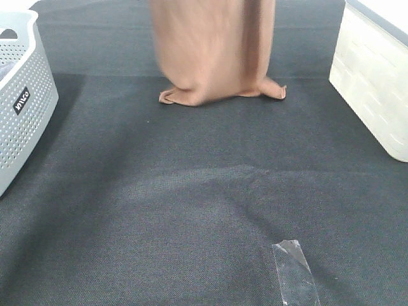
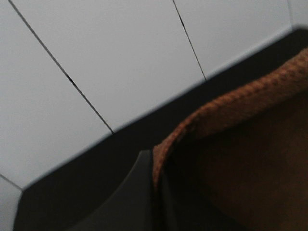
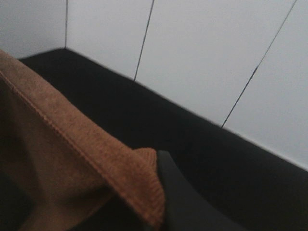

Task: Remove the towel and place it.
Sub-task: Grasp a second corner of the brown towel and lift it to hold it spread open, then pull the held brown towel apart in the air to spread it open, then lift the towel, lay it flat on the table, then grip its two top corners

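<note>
The left gripper is closed on a hemmed edge of the towel. From its wrist camera I can make out only one dark finger, with the stitched brown hem folding over it; the other finger is buried behind the cloth. The right gripper is likewise clamped on the towel's hem. There too a single dark finger shows beside the folded corner, and the rest is covered.

From the high camera neither gripper can be seen, since both are above the top of the picture. The towel hangs down from there as a blurred brown column, its upper part cut off. Its lower end is bunched and touches the black table cloth toward the far edge, about mid-width. I cannot find the white tag.

A perforated basket stands at the left edge of the worktop, only partly in view. A white bin at the right edge is also cut off. A strip of clear tape lies near the near edge, well apart from the towel. Pale wall panels fill the background of both wrist views.
</note>
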Controlling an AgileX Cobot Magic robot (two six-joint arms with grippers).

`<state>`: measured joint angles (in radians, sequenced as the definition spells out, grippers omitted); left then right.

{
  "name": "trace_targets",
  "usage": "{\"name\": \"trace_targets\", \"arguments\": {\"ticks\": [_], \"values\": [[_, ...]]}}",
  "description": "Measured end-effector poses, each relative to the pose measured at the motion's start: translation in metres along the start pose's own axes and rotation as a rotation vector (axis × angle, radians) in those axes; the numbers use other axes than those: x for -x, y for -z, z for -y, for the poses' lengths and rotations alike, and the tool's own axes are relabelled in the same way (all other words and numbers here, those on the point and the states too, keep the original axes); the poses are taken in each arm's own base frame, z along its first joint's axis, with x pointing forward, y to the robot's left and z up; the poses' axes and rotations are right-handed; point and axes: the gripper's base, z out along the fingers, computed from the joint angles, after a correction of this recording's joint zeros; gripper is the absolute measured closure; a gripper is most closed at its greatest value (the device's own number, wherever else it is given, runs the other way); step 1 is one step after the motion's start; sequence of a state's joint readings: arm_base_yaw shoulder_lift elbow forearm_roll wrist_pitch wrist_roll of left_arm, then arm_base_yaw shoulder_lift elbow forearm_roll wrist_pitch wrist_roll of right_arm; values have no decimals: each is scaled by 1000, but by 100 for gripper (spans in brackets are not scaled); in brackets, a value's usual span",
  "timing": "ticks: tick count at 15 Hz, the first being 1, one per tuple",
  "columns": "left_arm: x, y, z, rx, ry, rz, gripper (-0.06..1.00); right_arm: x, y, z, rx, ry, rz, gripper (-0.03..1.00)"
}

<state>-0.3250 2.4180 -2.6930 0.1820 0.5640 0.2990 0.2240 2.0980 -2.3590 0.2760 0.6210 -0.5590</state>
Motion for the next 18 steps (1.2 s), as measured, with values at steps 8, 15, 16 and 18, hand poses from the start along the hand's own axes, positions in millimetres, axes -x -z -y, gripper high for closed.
{"name": "trace_targets", "arguments": {"ticks": [8, 15, 16, 18], "values": [[-9, 43, 30, -238, 56, -514, 94, -18, 48, -20, 197, -161, -463, 97], [-8, 116, 32, -400, 103, -666, 94, -30, 105, -36, 193, -305, -579, 97], [-6, 139, 29, -416, 97, -676, 94, -42, 119, -43, 200, -306, -631, 97], [-14, 180, 25, -426, 77, -712, 94, -68, 145, -58, 213, -308, -719, 97]]}}
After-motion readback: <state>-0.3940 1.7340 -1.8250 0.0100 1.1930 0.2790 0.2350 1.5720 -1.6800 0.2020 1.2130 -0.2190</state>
